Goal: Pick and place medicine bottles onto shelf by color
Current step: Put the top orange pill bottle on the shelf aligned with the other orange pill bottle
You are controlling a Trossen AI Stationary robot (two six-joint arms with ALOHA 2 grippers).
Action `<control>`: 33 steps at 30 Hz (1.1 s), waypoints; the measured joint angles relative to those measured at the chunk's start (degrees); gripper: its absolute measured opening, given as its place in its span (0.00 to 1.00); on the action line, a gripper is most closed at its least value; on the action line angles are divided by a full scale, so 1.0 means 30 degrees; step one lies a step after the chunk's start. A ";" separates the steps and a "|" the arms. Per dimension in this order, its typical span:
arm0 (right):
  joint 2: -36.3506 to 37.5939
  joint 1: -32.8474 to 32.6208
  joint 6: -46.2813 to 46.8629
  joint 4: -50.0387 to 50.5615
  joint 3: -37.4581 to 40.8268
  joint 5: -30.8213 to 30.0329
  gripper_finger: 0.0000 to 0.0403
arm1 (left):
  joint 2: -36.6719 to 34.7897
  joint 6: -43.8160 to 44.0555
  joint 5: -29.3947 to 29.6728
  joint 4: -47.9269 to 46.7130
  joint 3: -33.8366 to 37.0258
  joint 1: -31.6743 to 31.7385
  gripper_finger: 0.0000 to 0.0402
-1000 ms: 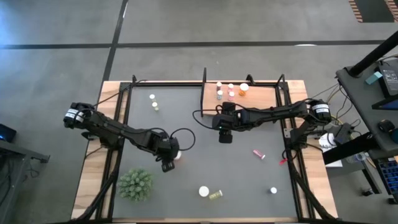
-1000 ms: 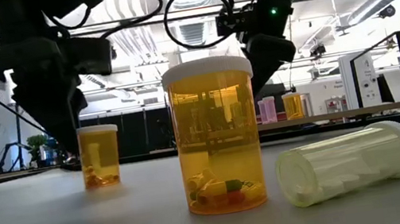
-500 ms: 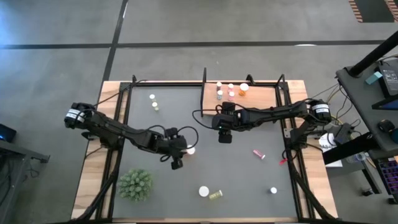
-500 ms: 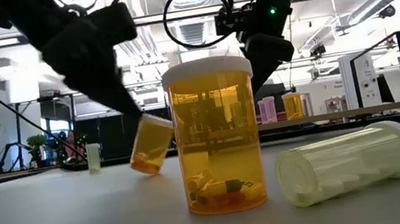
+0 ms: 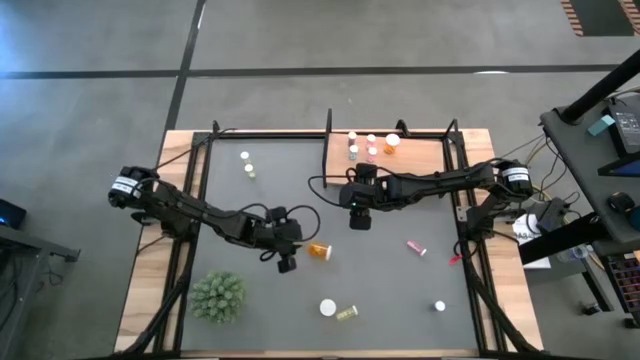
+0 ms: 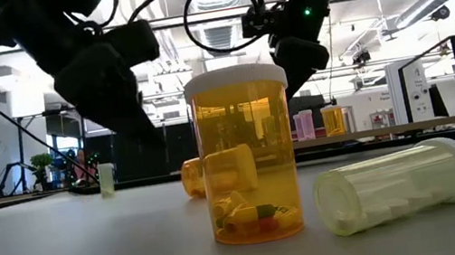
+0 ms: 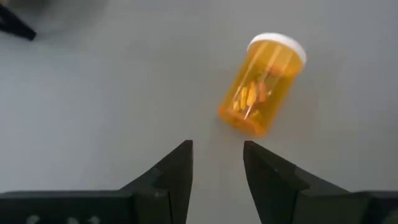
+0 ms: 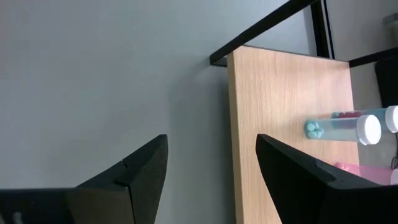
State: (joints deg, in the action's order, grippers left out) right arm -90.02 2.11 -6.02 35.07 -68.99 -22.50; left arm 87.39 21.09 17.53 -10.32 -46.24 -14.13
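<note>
A small orange bottle [image 5: 319,251] with a white cap lies on its side on the dark grey mat, just right of my left gripper [image 5: 286,262]. That gripper is open and empty, and the bottle [image 7: 262,84] lies beyond its fingertips [image 7: 217,149]. My right gripper [image 5: 358,220] is open and empty above the mat, just in front of the shelf's front edge. The light-brown shelf [image 5: 425,165] at the far right holds five upright bottles [image 5: 372,148].
Two bottles [image 5: 247,164] stand at the far left of the mat. A pink bottle [image 5: 416,246] lies at the right. An orange bottle [image 6: 246,154], a yellow-green one on its side [image 6: 397,185] and a white-capped one [image 5: 439,306] are near the front edge. A spiky green plant [image 5: 219,296] stands front left.
My left gripper has gone toward the table's right edge. The orange bottle beside it stood upright a second ago, tipped over under the gripper, and now lies on its side on the mat, free of the fingers.
</note>
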 joint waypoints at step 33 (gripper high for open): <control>0.0000 0.0005 0.0000 -0.0951 -0.0007 0.0000 0.58 | 0.4267 -0.7172 -0.5321 1.0149 0.0098 0.1514 0.71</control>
State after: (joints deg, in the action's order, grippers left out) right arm -90.02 2.12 -6.02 32.21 -69.01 -22.50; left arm 100.20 -0.43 1.57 20.13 -45.94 -9.59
